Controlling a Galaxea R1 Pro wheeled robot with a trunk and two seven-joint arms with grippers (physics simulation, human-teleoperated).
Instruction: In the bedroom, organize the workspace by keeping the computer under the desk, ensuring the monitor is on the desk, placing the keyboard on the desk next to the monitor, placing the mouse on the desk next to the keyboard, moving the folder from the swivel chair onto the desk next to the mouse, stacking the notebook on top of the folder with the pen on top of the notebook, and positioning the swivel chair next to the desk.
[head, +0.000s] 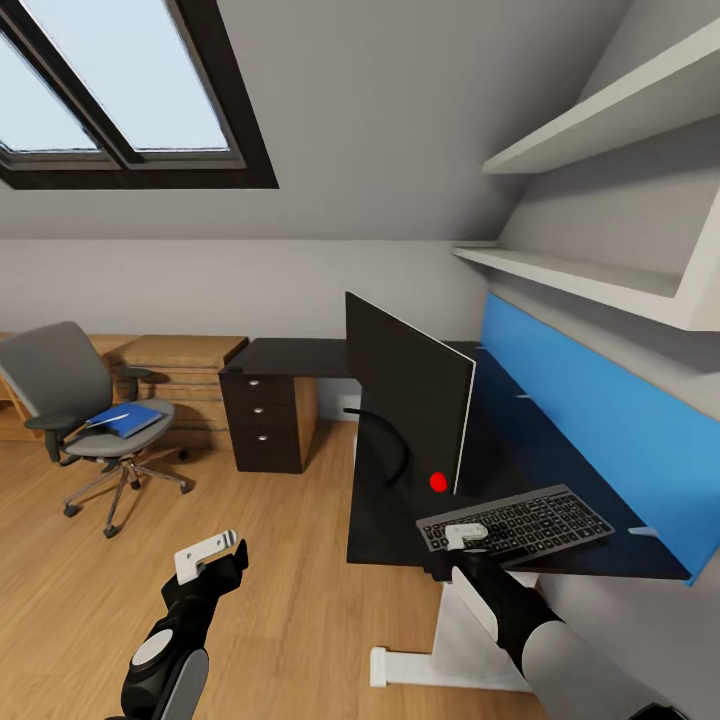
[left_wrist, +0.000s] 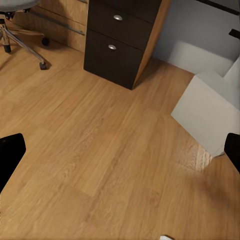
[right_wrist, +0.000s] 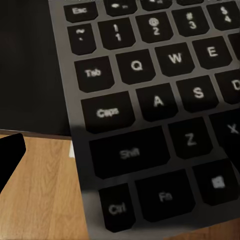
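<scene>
Right gripper (head: 466, 537) sits at the keyboard (head: 520, 525), fingers apart, nothing clamped. Best nudge it fully onto the desk (head: 400, 520), beside the monitor (head: 405, 395).

My right gripper (head: 466, 537) covers the keyboard's (head: 530, 522) near corner; I can't tell its grip. The swivel chair (left_wrist: 20, 20) is cut off by the left wrist view's edge.

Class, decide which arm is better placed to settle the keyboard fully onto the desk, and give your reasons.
Right. The right gripper is at the keyboard's near end, which overhangs the desk edge. The left gripper hangs over the floor, well away from it.
</scene>
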